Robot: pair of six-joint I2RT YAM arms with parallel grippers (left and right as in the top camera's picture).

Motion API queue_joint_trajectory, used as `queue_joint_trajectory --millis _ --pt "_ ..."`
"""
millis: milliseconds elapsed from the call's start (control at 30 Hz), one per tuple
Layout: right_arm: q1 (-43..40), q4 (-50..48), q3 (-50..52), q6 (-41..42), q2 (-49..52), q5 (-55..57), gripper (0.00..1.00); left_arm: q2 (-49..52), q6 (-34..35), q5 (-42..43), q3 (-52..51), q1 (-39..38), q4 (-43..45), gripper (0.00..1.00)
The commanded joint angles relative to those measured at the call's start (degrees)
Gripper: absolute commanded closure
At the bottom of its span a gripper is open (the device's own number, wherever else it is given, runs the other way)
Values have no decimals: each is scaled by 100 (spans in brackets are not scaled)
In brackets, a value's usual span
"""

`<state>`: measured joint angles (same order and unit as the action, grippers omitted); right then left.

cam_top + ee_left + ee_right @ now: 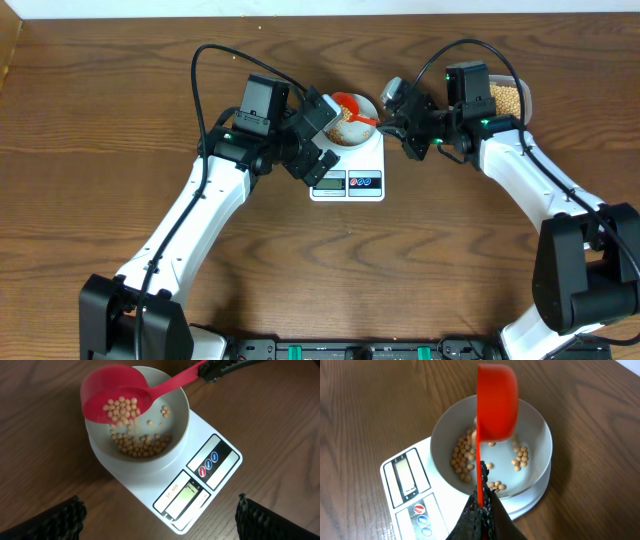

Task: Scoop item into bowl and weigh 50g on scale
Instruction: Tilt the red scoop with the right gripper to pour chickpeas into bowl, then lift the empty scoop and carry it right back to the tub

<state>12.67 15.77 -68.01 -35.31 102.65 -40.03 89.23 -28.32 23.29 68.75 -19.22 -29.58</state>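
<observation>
- Overhead: bowl (368, 100) sits on the scale (372, 160), so poured beans (142, 446) register.
- Right gripper (481, 510), clamped on the red scoop (496, 402), tips it.
- Left gripper (160, 505) gapes, empty.

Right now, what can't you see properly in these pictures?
- Scale number: the digits are too small and blurry in every view.
- Tub: in the overhead view, the right arm covers most of it.
- Bowl bottom: in the right wrist view, the red scoop hides some beans.
- Left gripper: in the left wrist view, the bottom edge cuts its fingers off.
</observation>
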Motion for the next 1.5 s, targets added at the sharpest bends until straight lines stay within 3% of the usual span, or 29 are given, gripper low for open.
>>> queue_joint_trajectory --millis 0,733,1467 --pt "13 -9 31 -317 -66 -52 99 -136 -31 68 -28 17 7 2" --pt "24 0 31 -612 -66 72 99 -136 -31 68 -28 17 7 2" --pt "-33 -935 28 1141 -737 330 99 -136 -31 68 -28 17 7 2"
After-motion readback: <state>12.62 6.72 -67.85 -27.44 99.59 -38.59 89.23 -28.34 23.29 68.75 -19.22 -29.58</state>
